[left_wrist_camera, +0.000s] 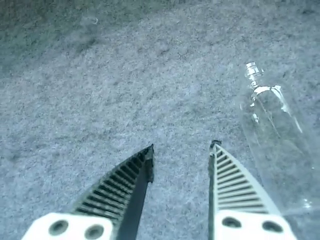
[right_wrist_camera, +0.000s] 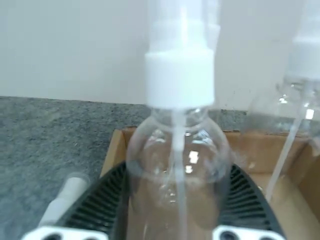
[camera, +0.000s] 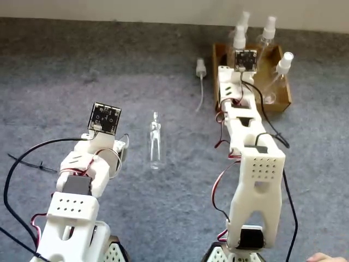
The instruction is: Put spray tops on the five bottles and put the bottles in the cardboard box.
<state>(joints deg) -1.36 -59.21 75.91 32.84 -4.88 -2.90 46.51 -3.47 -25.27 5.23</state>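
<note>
The right end effector grips a capped bottle at the cardboard box on the tabletop's far right edge. Released at a tilt, it could topple the neighbouring bottles. The left end effector hangs partly open beside the uncapped bottle lying mid-tabletop, which a nudge could roll away. A loose spray top lies just beside the box.

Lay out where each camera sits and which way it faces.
High view: fixed overhead, looking down on the carpet; shows the left arm and the right arm, stretched to the cardboard box.
Left wrist view: on the left arm, looking down past the open left claw at the uncapped bottle.
Right wrist view: on the right arm, looking along the right claw, which clasps a capped bottle.
Shared: high and left wrist, the uncapped bottle; high and right wrist, the box.
</note>
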